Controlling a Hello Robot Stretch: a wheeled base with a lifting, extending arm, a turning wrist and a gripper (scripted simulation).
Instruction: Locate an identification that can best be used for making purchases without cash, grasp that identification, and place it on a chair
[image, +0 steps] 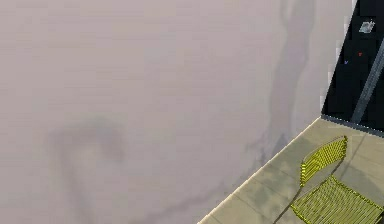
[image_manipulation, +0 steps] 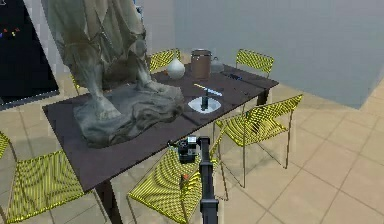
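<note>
While a pale wall (image: 130, 90) takes the forward view's left and a yellow wire chair (image: 325, 185) stands at its lower right, the arm side view has the table scene. At its upper left a big draped statue (image_manipulation: 110, 70) sits on the dark table (image_manipulation: 150, 140). Toward the middle come a white vase (image_manipulation: 176, 68), a brown pot (image_manipulation: 201, 63) and a white plate (image_manipulation: 207, 103). Just below the table's near edge, at lower centre, the gripper (image_manipulation: 184, 150) hangs above the seat of the near chair (image_manipulation: 165, 195). Whether its fingers are spread or pressed together cannot be told, nor whether it holds anything. A small red thing (image_manipulation: 183, 181) lies on that seat just below the gripper. It is too small to name, but it may be the card. If so, the placing looks nearly done and only the retreat is left; if not, the card is yet to be found. At the right, the right-hand chair (image_manipulation: 262, 120) stands by the table.
</note>
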